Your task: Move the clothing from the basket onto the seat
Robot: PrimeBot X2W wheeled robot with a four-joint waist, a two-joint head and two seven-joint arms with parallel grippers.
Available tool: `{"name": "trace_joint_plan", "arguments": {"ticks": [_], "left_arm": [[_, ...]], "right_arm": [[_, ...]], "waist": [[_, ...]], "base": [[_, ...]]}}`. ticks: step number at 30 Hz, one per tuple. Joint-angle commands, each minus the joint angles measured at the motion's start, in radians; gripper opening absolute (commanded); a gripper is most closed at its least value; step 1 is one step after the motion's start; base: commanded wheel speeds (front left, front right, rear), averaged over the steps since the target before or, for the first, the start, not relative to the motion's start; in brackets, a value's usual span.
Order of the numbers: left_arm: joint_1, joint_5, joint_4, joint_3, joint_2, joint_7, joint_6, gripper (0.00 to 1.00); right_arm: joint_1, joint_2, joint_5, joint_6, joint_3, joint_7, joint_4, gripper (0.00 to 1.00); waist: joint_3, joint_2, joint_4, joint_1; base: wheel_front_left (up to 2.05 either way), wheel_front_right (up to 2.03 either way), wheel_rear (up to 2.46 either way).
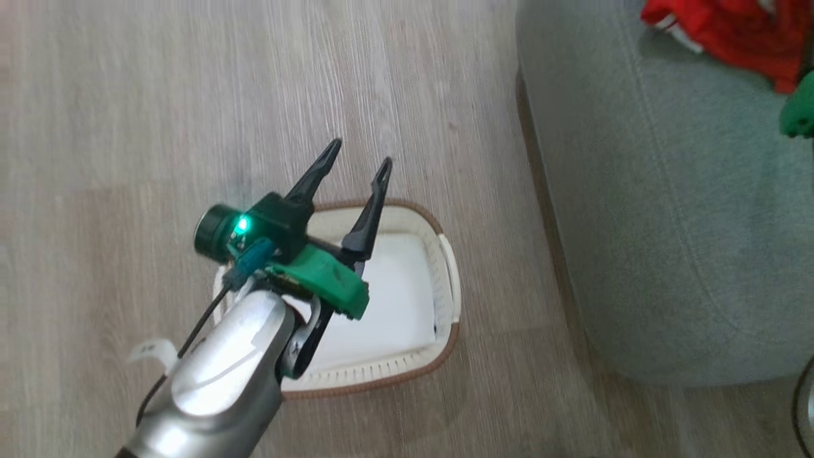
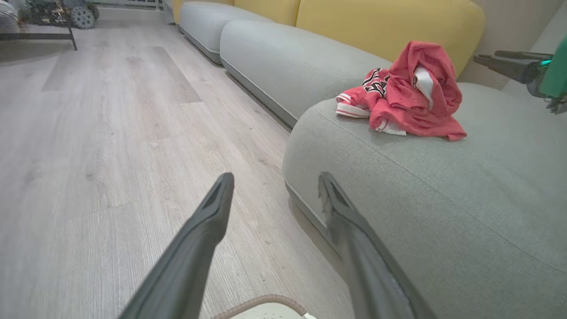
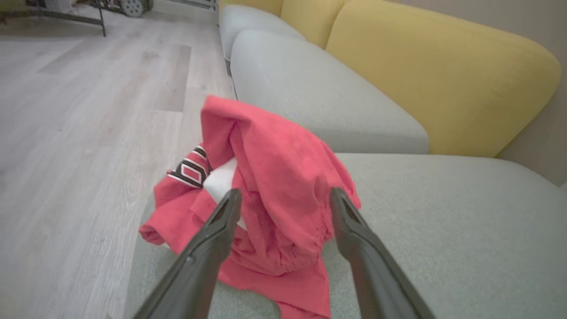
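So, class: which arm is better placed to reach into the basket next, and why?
Left, probably. The left gripper hangs open over the basket on the floor. The right gripper is open at the clothing on the seat, off to the basket's side.

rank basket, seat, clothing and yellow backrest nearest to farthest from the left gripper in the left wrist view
1. basket: rim just below the left gripper, bottom edge.
2. seat: near corner, right of the gripper.
3. clothing: heaped on the seat, upper right.
4. yellow backrest: behind the clothing, top.
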Motion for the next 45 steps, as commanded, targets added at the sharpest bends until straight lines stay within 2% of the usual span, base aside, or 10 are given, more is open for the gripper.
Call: {"name": "trace_joint_plan", "arguments": {"ticks": [1,10,18,25,32,36,45], "left_arm": [[0.014,-0.013,-0.019,0.048,0.004,-0.015,0.009,1.0],[0.121,-0.052,0.01,0.108,-0.011,-0.025,0.022,1.0],[0.253,-0.053,-0.028,0.223,-0.022,-0.026,0.06,1.0],[0.369,-0.024,-0.05,0.308,-0.021,-0.026,0.079,1.0],[0.454,0.01,-0.08,0.38,-0.021,-0.026,0.109,1.0],[0.505,0.027,-0.107,0.416,-0.028,-0.026,0.112,1.0],[0.582,0.06,-0.153,0.463,-0.054,-0.026,0.09,1.0]], "right_arm": [[0.021,-0.018,0.041,0.005,0.051,-0.009,-0.046,1.0],[0.134,-0.017,0.216,0.005,0.189,-0.009,-0.114,1.0],[0.297,0.039,0.341,0.005,0.279,-0.009,-0.242,1.0],[0.511,0.147,0.364,0.005,0.292,-0.009,-0.426,1.0],[0.677,0.222,0.304,0.005,0.275,-0.009,-0.593,1.0],[0.762,0.238,0.284,0.005,0.288,-0.009,-0.663,1.0],[0.926,0.24,0.341,0.005,0.301,-0.009,-0.811,1.0]], "waist": [[-0.078,0.0,0.016,-0.0001],[-0.228,0.0,0.083,-0.0001],[-0.324,0.0,0.13,-0.0001],[-0.394,0.0,0.159,-0.0001],[-0.414,0.0,0.165,-0.0001],[-0.421,0.0,0.168,-0.0001],[-0.429,0.0,0.181,-0.0001]], "base": [[0.0,0.0,0.0],[0.0,0.0,0.0],[0.0,0.0,0.0],[0.0,0.0,0.0],[0.0,0.0,0.0],[0.0,0.0,0.0],[0.0,0.0,0.0]]}}
